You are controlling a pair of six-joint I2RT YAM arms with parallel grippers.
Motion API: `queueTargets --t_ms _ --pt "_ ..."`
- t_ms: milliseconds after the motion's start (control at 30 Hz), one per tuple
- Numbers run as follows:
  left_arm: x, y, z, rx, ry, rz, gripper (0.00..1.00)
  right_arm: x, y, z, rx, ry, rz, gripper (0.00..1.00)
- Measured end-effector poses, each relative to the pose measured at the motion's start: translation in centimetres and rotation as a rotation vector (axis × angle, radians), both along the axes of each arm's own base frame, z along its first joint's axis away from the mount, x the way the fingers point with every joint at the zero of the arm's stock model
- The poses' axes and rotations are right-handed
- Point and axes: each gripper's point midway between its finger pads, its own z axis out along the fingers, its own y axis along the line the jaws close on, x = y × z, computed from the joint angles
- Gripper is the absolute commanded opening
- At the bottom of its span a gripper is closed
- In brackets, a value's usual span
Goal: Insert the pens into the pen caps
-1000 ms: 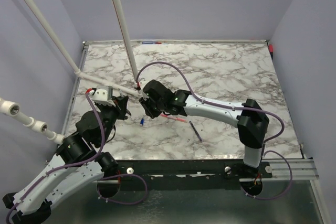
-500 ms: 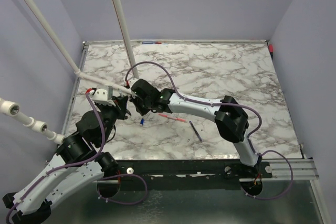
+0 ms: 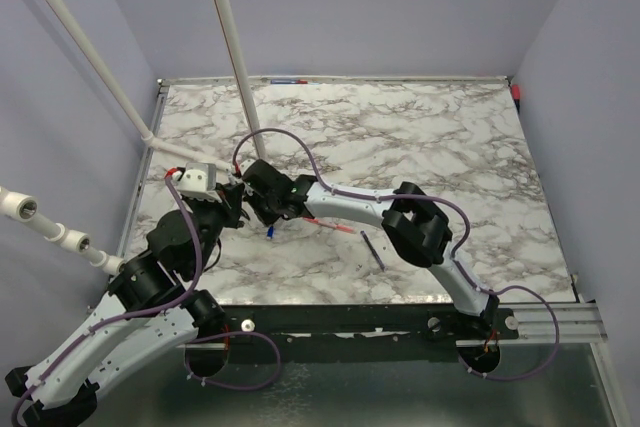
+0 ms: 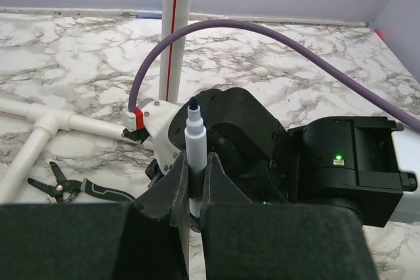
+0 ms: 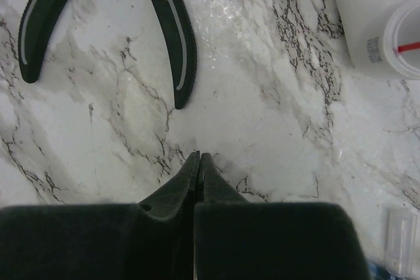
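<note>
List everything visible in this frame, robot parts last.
table: 1, marbled white, under everything
white pipes: several, white, left side and back
held pen: 1, white barrel with dark tip, upright, gripped
red pen: 1, red, centre of table
black pen: 1, black, right of red pen
blue cap: 1, blue, left of red pen
pliers: 1, dark handles, near pipes
left hand: black, shut on held pen
right hand: black, shut, empty

The left claw [image 3: 236, 203] and right claw [image 3: 257, 209] are seen close together over the desk [image 3: 430, 137], near a blue pen cap [image 3: 270, 232], red pen [image 3: 328, 224] and black pen [image 3: 373, 250].
</note>
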Motion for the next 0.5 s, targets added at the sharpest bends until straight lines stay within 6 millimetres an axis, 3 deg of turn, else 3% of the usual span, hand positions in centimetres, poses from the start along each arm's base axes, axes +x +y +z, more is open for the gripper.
queueTargets --t_ms 300,500 --pt "0.2 -0.1 -0.4 0.014 0.01 0.002 0.0 -0.7 -1.3 -2.6 -0.053 0.029 -0.001 0.01" --pt "0.3 -0.1 -0.5 0.02 0.015 0.007 0.0 -1.1 -2.3 -2.6 -0.046 0.03 -0.007 0.01"
